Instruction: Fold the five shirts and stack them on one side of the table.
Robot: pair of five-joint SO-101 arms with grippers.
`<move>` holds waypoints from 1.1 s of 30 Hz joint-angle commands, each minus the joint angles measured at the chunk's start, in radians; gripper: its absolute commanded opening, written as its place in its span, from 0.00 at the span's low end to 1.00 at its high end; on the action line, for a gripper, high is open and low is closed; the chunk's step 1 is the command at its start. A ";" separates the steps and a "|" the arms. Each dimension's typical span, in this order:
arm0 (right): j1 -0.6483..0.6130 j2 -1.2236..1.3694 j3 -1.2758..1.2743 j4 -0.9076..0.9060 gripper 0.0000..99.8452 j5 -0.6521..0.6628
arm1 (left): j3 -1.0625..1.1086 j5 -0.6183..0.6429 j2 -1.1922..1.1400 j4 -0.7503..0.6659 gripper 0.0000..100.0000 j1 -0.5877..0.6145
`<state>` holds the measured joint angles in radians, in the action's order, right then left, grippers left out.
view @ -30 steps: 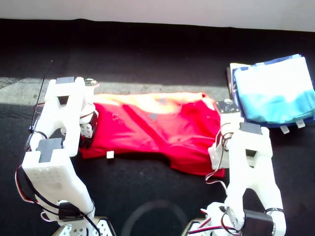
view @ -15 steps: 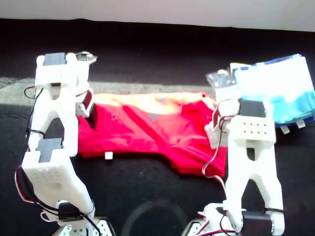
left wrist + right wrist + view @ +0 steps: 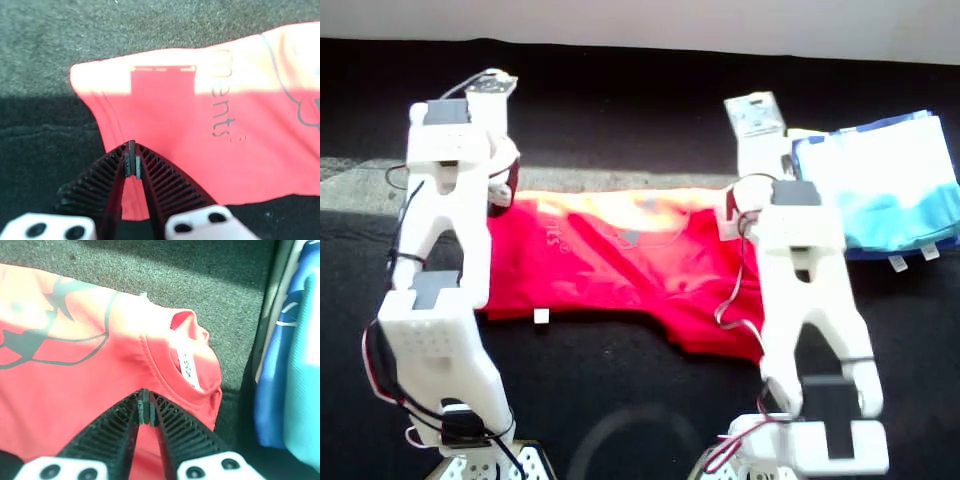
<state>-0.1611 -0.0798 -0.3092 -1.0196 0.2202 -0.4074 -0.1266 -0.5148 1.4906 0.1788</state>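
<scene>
Now both arms have swung across the red shirt (image 3: 620,270) to its far edge. The left gripper (image 3: 131,162) and right gripper (image 3: 145,410), jaws closed on nothing, hang above it, and it lies partly folded beside the folded stack (image 3: 890,190).

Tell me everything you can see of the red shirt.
The red shirt looks like soft knit, with dark print, a ribbed collar and a white neck label. It lies flat as a long band across the black table, partly sunlit, collar end near the folded blue shirts. The left hand and right hand, both shut, sit over its two ends.
</scene>
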 commanded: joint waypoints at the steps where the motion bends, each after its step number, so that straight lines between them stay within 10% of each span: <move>1: -0.035 0.177 0.111 0.065 0.01 -0.008 | -0.033 0.061 -0.068 -0.075 0.01 -0.019; 15: 0.073 0.837 0.753 0.059 0.01 -0.008 | -0.246 0.072 -0.352 -0.216 0.01 0.119; 33: 0.071 0.992 1.497 -0.420 0.01 -0.008 | -1.095 0.074 -0.682 0.285 0.01 -0.002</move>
<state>-0.1013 0.9221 1.0579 -1.3863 0.2186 -1.4523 -0.0591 -1.2344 1.7515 0.2018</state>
